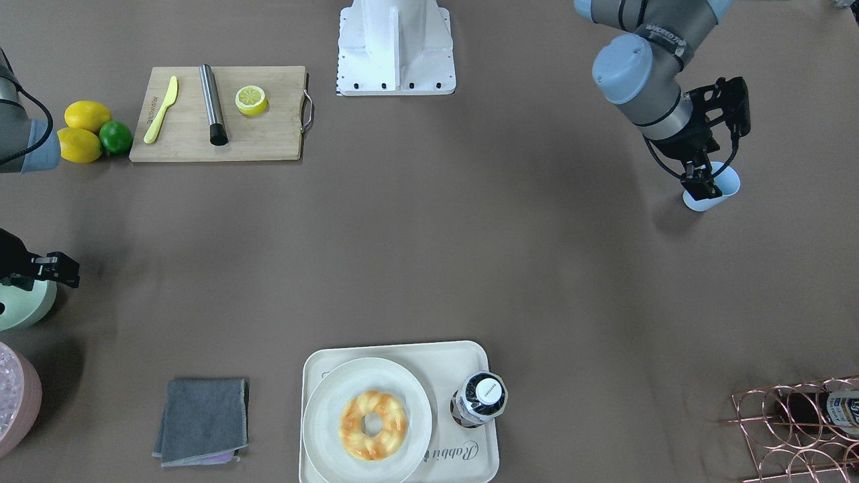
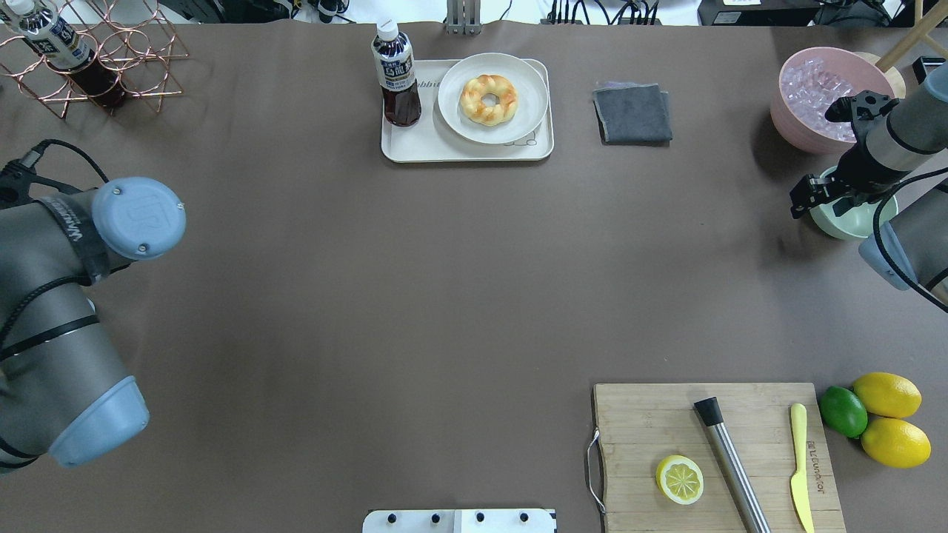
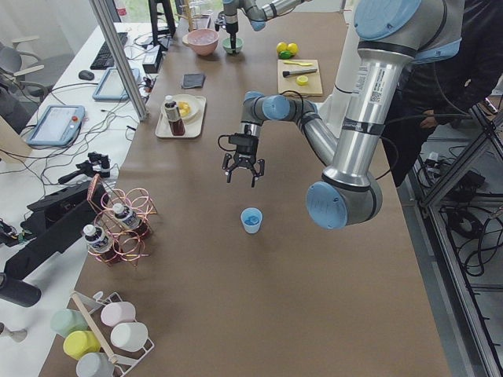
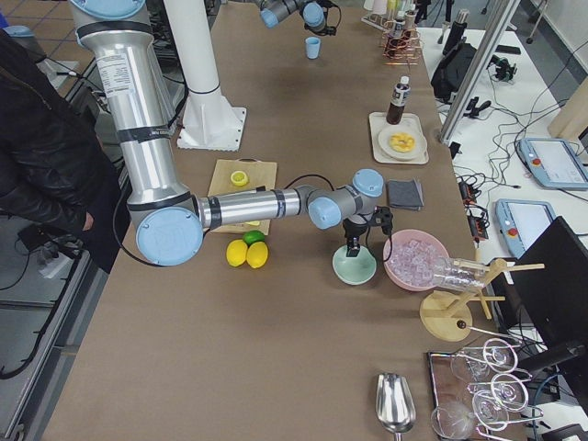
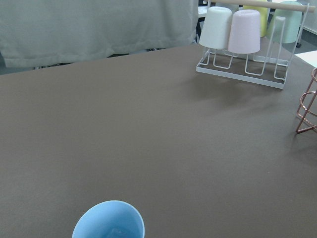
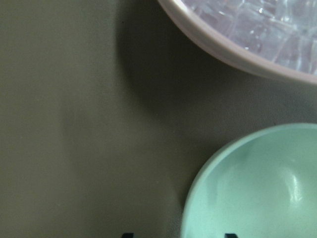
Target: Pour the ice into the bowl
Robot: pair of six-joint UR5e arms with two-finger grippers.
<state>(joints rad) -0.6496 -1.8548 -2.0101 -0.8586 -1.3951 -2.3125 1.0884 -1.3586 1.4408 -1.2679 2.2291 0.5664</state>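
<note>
The right gripper (image 2: pixel 806 198) hangs low at the edge of the bowl (image 2: pixel 852 220), which sits upright on the surface (image 2: pixel 444 296). In the right wrist view its two dark fingertips (image 6: pixel 128 235) stand apart with the bowl's rim between them, one outside the wall and one over the hollow. The gripper is parted and has hold of nothing, and whether either fingertip touches the rim cannot be told. The bowl's pale green inside looks bare. Just beyond this gripper, near the bowl but apart from it, stands the pink bowl (image 6: pixel 223 42) heaped with clear ice. The left gripper (image 3: pixel 243 177) is far off at the other end of the surface, raised clear of it, with its fingers spread wide and nothing between them. The light blue cup (image 3: pixel 251 220) stands upright directly beneath that gripper, apart from its fingertips. In the left wrist view the ice (image 5: pixel 117 231) shows only as a faint glassy shape in the bottom of the cup.
</note>
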